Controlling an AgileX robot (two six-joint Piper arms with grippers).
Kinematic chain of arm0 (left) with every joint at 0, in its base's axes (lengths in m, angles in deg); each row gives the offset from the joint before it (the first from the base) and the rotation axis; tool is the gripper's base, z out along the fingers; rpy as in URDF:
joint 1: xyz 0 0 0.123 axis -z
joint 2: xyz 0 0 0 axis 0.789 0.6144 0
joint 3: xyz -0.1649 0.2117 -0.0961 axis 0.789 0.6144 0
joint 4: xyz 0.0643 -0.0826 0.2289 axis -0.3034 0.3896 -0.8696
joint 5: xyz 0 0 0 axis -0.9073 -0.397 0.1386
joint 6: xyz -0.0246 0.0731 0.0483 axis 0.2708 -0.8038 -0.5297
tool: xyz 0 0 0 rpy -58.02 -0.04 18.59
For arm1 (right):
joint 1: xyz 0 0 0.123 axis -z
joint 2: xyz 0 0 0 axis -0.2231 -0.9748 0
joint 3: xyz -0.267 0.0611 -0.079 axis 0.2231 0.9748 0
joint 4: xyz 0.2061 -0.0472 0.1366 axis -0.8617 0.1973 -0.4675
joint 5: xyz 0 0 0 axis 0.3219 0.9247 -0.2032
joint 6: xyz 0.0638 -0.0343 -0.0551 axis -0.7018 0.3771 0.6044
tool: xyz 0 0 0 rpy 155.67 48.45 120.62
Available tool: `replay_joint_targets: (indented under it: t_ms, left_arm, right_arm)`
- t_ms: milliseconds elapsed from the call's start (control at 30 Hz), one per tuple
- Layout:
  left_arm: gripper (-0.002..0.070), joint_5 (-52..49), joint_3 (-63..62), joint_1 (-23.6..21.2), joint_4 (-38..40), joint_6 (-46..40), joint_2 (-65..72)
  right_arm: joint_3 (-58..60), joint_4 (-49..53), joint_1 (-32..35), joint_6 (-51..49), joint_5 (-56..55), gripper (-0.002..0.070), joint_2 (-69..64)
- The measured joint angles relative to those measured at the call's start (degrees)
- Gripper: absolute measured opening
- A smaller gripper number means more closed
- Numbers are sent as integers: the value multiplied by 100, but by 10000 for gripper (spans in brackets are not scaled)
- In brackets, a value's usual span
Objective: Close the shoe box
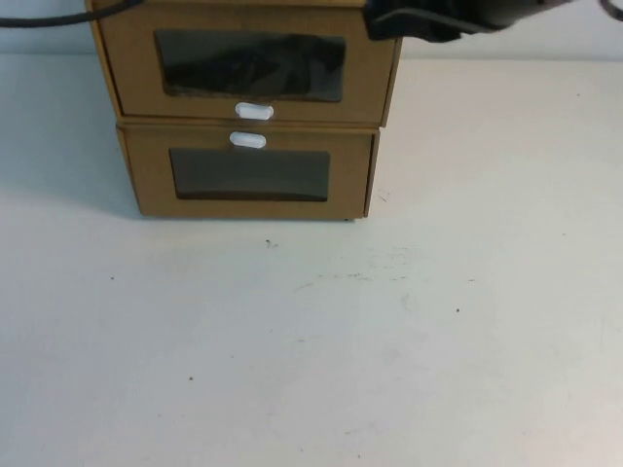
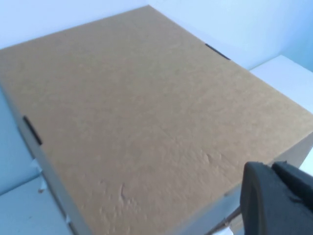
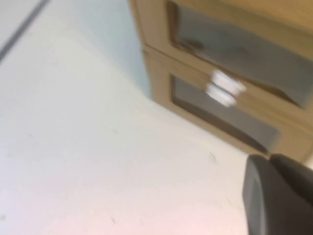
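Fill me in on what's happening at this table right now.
Two brown drawer boxes are stacked on the white table. The upper shoe box, with its white tab below the window, is closed; its front overhangs the lower box slightly. The right gripper hovers at its top right corner. The left gripper is above the lid. Neither holds anything.
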Motion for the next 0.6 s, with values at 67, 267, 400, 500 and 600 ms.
replay_joint_targets:
  t_ms: [67,267,400,500,600]
  left_arm:
    - [-2,201,504,-39,-43,3,-434]
    - [-2,1042,2522,-52,-53,-188,-2024]
    - [-2,1657,4099,-52,-42,-378,-3370]
    - [-2,2210,5343,-52,-30,-428,-4467]
    - [-2,2791,6543,-52,-5,-576,-5555]
  right_arm:
    - [445,307,0,-236,39,-11,450]
    - [2241,775,0,-741,-106,-11,2379]
    - [3646,938,0,-1171,-364,-11,3831]
    - [4569,985,0,-1428,-477,-11,4835]
    - [5385,989,0,-1556,-556,-11,5727]
